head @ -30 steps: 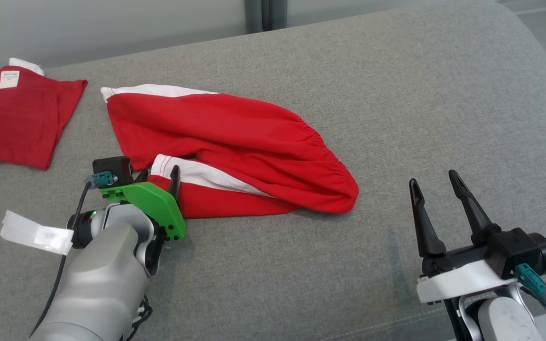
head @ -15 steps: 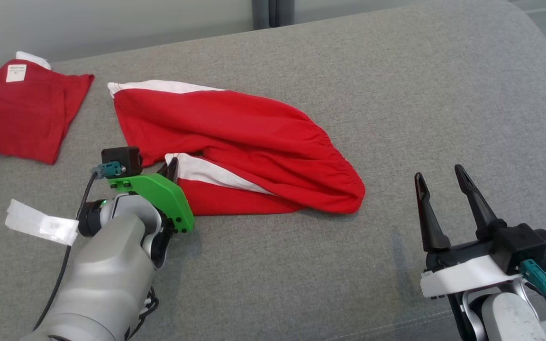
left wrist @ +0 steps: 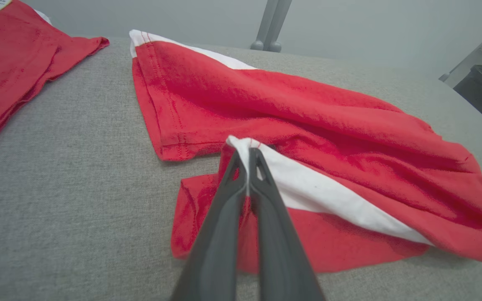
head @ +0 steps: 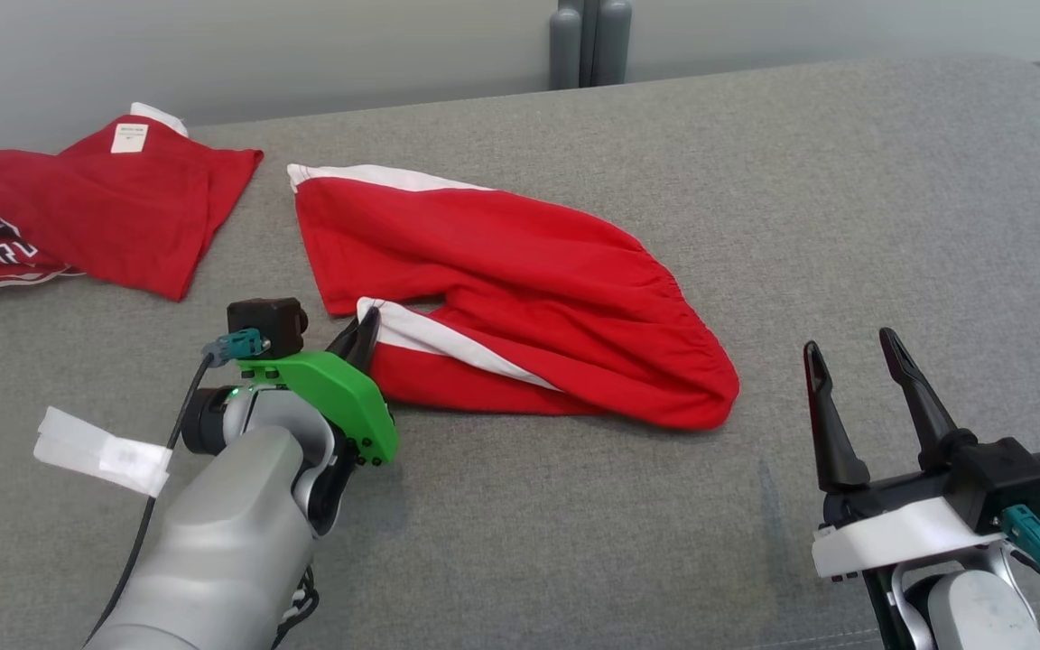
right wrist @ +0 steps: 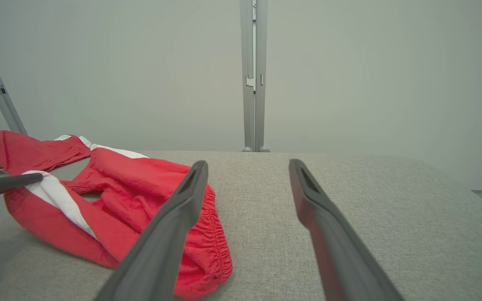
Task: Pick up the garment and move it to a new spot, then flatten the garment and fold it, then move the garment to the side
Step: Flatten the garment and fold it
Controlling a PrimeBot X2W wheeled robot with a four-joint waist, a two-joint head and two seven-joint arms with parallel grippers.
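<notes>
Red shorts (head: 520,271) lie crumpled on the grey cushion (head: 755,181). The left gripper (left wrist: 248,152) is clamped on their white hem, likely to lift them, while the right gripper (head: 849,343) hangs wide open, empty.

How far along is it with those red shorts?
Barely begun. Nothing looks finished: the red shorts lie crumpled on the grey cushion. In hand: the left fingers pinch a white-striped leg hem; the right fingers stand open. Lifting, flattening, folding, setting aside remain.
</notes>
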